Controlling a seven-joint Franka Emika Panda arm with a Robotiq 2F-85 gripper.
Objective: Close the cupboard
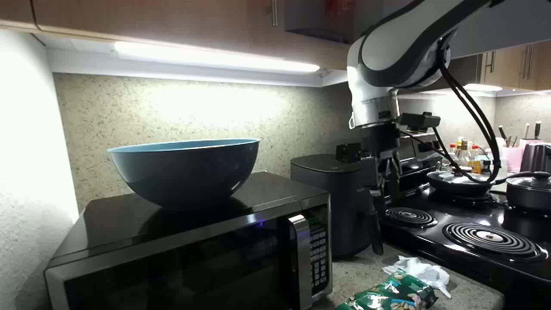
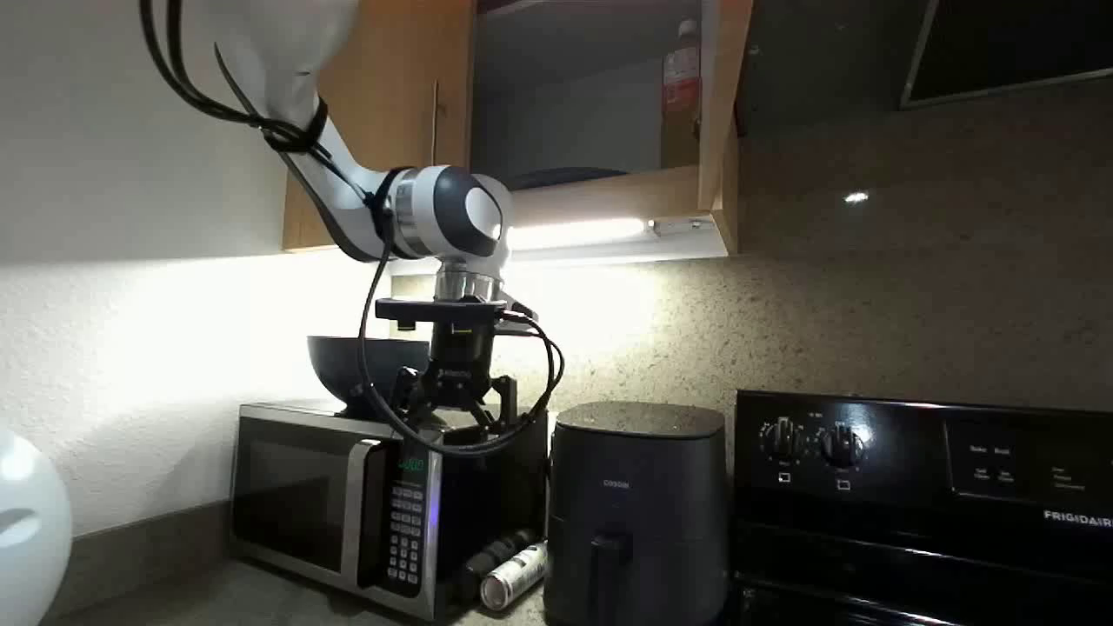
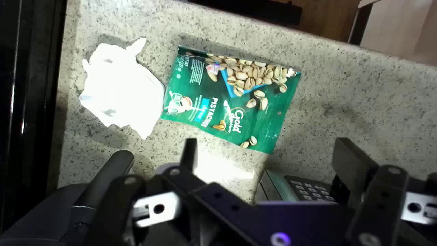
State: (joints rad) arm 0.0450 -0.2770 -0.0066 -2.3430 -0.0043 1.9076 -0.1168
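One cupboard agape overhead, jaws wide apart below

One cupboard (image 2: 643, 193), one gripper (image 3: 268, 157). In an exterior view one flat brown door (image 2: 374, 96) with one bar handle (image 2: 435, 122) stands beside one open compartment; inside is one bottle (image 2: 683, 87) with a red label.

The cupboard hangs on the wall above the jaws, well apart from them. The jaws point down, spread wide.

One arm (image 2: 461, 209) crosses in front of part of the cupboard in both exterior views. On the counter (image 3: 341, 85) below lie one green pistachio bag (image 3: 232, 102) and one crumpled white wad (image 3: 119, 89). Near the gripper stand one microwave (image 2: 296, 487) bearing one blue bowl (image 1: 185, 172), and one air fryer (image 2: 639, 504); one white can (image 2: 515, 576) lies between them. The stove (image 1: 460, 212) shows two bare coil burners (image 1: 489, 235), one lidded pan (image 1: 458, 178) and one lidded pot (image 1: 533, 196)
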